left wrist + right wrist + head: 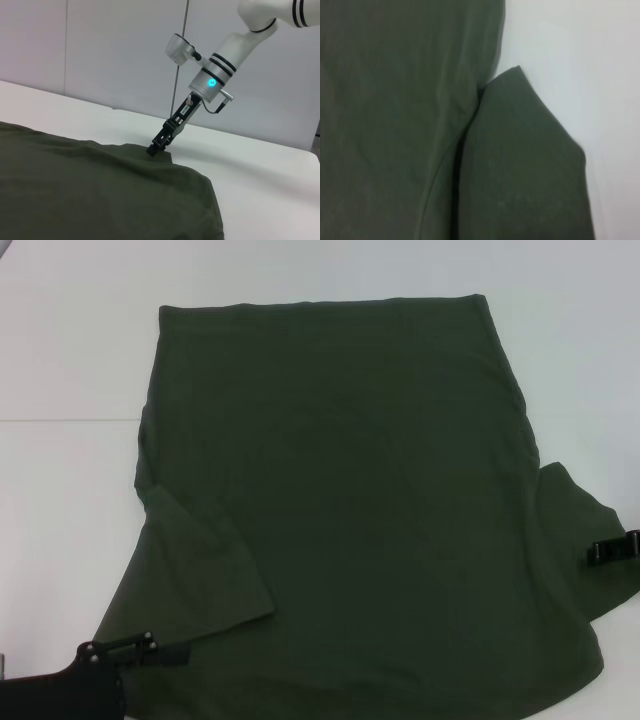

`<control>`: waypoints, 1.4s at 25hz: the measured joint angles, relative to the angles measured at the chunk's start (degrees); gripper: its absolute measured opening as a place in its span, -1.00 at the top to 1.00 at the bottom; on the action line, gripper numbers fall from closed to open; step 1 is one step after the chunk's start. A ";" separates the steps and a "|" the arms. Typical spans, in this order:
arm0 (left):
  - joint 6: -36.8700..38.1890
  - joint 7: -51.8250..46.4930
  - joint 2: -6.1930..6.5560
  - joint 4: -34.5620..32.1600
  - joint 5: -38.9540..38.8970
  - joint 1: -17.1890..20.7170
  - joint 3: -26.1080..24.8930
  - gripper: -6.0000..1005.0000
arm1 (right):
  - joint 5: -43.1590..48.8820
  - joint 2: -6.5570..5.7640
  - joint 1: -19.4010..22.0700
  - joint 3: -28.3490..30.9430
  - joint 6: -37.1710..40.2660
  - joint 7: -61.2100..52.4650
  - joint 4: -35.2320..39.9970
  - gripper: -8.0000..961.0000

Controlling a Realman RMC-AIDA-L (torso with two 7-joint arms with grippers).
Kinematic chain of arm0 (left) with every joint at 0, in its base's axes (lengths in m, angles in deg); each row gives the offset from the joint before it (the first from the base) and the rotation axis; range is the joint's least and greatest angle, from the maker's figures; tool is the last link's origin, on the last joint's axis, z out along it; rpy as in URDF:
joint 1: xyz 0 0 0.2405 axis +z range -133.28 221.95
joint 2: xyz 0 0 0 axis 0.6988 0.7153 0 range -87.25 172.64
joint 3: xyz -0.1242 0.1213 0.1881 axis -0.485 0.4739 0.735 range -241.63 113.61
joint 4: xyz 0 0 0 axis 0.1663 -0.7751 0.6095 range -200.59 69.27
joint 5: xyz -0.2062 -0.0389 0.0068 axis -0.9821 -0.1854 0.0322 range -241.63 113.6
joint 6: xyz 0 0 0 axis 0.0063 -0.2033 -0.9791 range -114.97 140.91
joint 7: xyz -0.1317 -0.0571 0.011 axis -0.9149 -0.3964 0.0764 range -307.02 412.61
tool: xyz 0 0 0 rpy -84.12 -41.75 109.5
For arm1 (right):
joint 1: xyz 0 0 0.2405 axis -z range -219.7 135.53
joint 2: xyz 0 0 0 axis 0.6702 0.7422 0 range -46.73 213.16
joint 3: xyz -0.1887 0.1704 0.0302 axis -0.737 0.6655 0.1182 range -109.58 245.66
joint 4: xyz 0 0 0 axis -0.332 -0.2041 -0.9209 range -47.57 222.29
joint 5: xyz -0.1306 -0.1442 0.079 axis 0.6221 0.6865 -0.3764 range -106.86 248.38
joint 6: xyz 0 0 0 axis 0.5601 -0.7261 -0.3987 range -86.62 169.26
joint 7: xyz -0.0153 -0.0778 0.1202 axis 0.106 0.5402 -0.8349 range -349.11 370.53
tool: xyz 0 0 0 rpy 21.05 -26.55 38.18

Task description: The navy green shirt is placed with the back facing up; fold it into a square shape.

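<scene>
The navy green shirt (350,500) lies spread flat on the white table with its plain back up, hem on the far side and sleeves near me. My left gripper (160,648) rests at the near left, on the edge of the left sleeve (200,570). My right gripper (608,552) sits at the right sleeve (580,530). In the left wrist view the right gripper (153,150) comes down slanted and is over that sleeve, not yet gripping it. The right wrist view shows only the right sleeve (520,165) next to the shirt's body (395,100).
The white table (60,360) surrounds the shirt, with bare surface to the left, far side and right. A seam line in the table (60,420) runs across at the left. A pale wall (100,50) stands behind the table.
</scene>
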 joint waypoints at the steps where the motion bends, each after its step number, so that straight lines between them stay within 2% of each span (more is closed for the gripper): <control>1: 0.00 0.00 0.00 0.00 0.00 0.02 0.00 -0.68 | 0.00 -0.04 -0.06 0.00 -0.21 0.00 -0.23 -0.87; 35: -0.27 0.00 -0.08 0.08 0.36 -0.11 0.00 -0.68 | -1.97 -0.16 -1.34 -0.09 -0.05 0.83 -3.16 -0.87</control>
